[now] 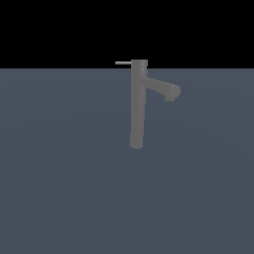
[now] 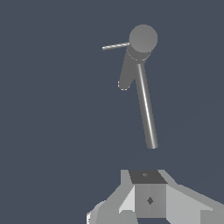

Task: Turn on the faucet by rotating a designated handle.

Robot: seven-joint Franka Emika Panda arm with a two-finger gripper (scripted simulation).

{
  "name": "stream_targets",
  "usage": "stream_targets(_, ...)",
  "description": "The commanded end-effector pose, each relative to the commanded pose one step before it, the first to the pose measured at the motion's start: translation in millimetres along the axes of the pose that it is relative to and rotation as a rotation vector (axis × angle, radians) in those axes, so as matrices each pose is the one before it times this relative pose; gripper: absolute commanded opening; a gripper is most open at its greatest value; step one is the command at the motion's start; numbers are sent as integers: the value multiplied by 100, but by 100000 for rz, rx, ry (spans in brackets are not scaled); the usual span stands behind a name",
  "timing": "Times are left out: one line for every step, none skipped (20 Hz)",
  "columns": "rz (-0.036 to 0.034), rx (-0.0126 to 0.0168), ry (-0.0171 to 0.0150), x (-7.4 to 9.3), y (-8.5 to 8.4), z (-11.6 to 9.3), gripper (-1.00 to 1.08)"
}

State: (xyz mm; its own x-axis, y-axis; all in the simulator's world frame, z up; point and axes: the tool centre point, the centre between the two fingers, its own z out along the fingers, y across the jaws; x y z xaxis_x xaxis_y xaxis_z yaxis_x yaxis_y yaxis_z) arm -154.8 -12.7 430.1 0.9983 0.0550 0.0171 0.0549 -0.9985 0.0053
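The handle [image 1: 123,63] is a thin pale rod sticking out level from the cap at the top of the faucet [image 1: 137,106], pointing toward the exterior view's left. Its long axis runs horizontally, at right angles to the upright column. On the opposite side, the thick spout [image 1: 161,89] angles down toward the exterior view's right, so the 2 projections are easy to tell apart: the rod is far slimmer and sits higher, right at cap level.

The faucet stands alone on the flat grey-blue surface [image 1: 59,188], and nothing touches the handle.

In the wrist view the handle [image 2: 115,46] shows as a short bright pin beside the round cap, with the faucet [image 2: 145,109] column seen from above and slanting toward the camera. The arm itself does not appear in the exterior view. The gripper [image 2: 148,199] fills the bottom edge of the wrist view; the fingertips are visible, and they stand close together. It holds nothing that can be seen and is well apart from the faucet.

The coming move likely calls for closing that gap and meeting the rod from 1 side, to push it around the column's axis.
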Motion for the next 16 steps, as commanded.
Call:
stream_targets(-1600,34,-115,1922,-41,1358,-100)
stream_targets(-620,19,-64,752,-14,518,-100)
stream_targets(-614,20,-63,748,-14,513,-100)
stream_targets(-614,20,-63,745,-15,510,-100)
stream_targets(-610,21,-62,742,-15,506,-100)
stream_targets(-610,22,-62,740,-16,503,-100)
stream_targets(-606,22,-62,738,-15,499,-100)
stream_targets(-604,23,-62,736,-15,496,-100)
stream_targets(-604,24,-62,735,-16,494,-100)
stream_targets(-604,25,-61,734,-17,491,-100)
stream_targets(-602,26,-61,733,-17,488,-100)
stream_targets(-602,27,-61,733,-17,486,-100)
stream_targets(-602,28,-61,733,-18,483,-100)
stream_targets(-600,29,-60,733,-17,480,-100)
stream_targets(-602,30,-61,733,-19,477,-100)
stream_targets(-600,31,-60,733,-18,474,-100)
